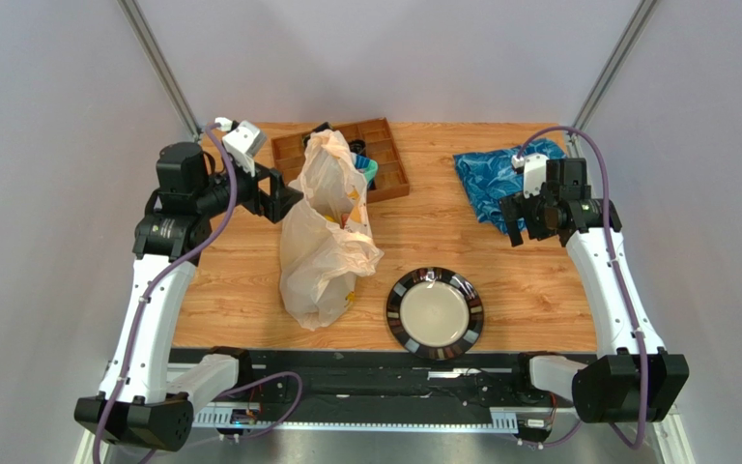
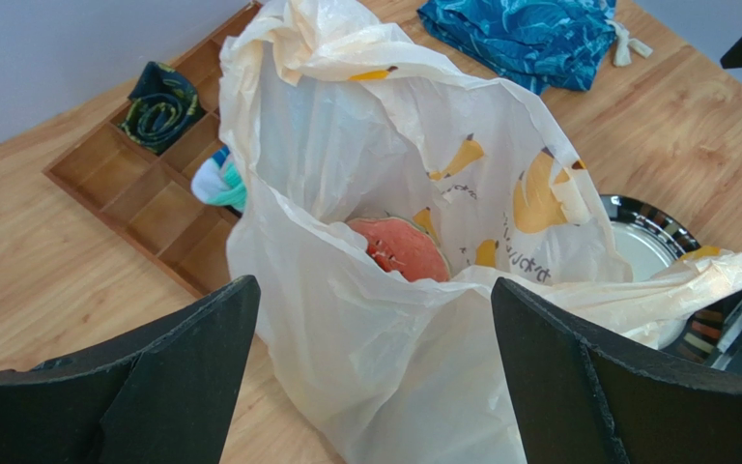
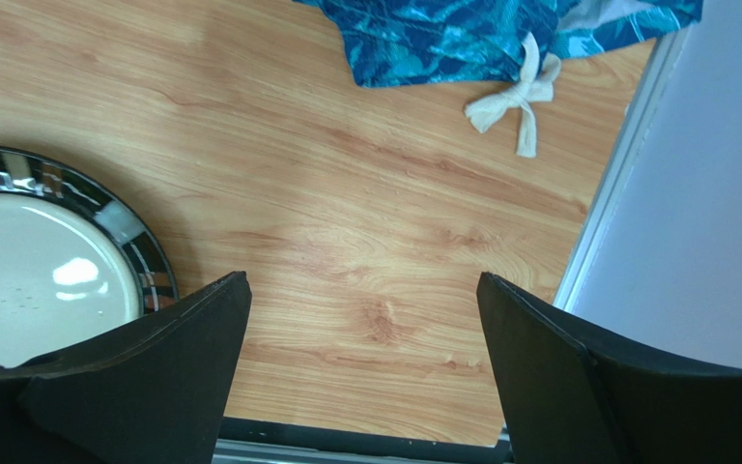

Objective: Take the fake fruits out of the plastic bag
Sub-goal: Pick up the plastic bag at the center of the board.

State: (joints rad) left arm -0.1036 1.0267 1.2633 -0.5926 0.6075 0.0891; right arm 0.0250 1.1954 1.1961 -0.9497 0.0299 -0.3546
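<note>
The plastic bag (image 1: 327, 232) stands crumpled on the table left of centre, beige with orange-yellow print, its mouth open upward. In the left wrist view the bag (image 2: 375, 329) fills the middle, and a watermelon slice (image 2: 399, 248) shows inside it; other fruits are hidden. My left gripper (image 1: 286, 201) is open, just left of the bag's upper part, with nothing between its fingers (image 2: 370, 367). My right gripper (image 1: 518, 220) is open and empty, high over bare table at the right (image 3: 360, 319).
A dark-rimmed plate (image 1: 399, 311) with a cream centre lies at the front middle. A wooden divided tray (image 1: 389, 164) holding small items stands behind the bag. A blue patterned bag (image 1: 491, 174) lies at the back right.
</note>
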